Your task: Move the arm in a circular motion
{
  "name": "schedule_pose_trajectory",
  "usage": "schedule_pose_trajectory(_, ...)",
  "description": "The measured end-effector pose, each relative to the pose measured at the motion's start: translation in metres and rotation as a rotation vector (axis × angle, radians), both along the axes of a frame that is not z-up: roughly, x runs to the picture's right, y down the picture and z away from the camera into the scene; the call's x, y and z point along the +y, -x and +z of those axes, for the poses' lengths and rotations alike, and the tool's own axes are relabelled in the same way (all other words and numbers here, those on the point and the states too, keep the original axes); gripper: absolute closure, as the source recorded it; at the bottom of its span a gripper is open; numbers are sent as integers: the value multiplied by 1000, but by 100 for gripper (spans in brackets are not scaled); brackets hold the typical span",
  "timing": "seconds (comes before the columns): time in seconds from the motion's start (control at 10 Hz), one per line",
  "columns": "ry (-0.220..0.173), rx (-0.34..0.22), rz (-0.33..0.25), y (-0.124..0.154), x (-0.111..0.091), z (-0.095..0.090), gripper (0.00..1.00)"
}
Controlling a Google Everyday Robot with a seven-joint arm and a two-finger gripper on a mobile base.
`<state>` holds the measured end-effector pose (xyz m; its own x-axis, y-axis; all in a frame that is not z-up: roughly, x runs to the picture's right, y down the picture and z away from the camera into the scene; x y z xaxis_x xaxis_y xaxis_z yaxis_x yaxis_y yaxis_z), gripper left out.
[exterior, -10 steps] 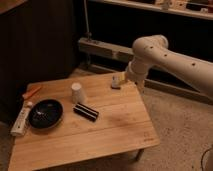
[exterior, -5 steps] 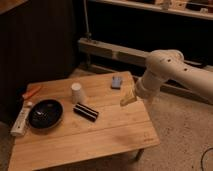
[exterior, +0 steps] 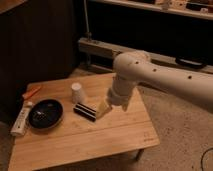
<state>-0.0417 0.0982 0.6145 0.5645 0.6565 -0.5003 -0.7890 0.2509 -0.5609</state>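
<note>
One white arm (exterior: 155,75) reaches in from the right and bends down over the middle of the wooden worktop (exterior: 105,145). Its pale gripper (exterior: 103,107) hangs well above the table near a dark block (exterior: 86,111), apparently carrying nothing, as a free circling sweep would require; whether it is spread or closed cannot be told. Left of it, a white cup (exterior: 76,92) stands upright and a dark bowl (exterior: 45,113) sits nearer; their contents are not discernible.

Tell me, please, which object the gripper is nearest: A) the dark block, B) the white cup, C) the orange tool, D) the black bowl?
A: the gripper hangs well above the table, nearest to one end of the dark block, while the white cup and black bowl lie farther away.
</note>
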Motion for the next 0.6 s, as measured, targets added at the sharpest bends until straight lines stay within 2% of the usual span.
schedule_pose_trajectory(0.2,-27,-82,-55,44,-11,-3,20)
schedule_pose_trajectory(0.3,-59,-107,-65,63,-22,1,20)
schedule_pose_trajectory(0.4,-83,-109,-58,72,-32,7,20)
schedule_pose_trajectory(0.6,-120,-88,-27,72,-57,26,20)
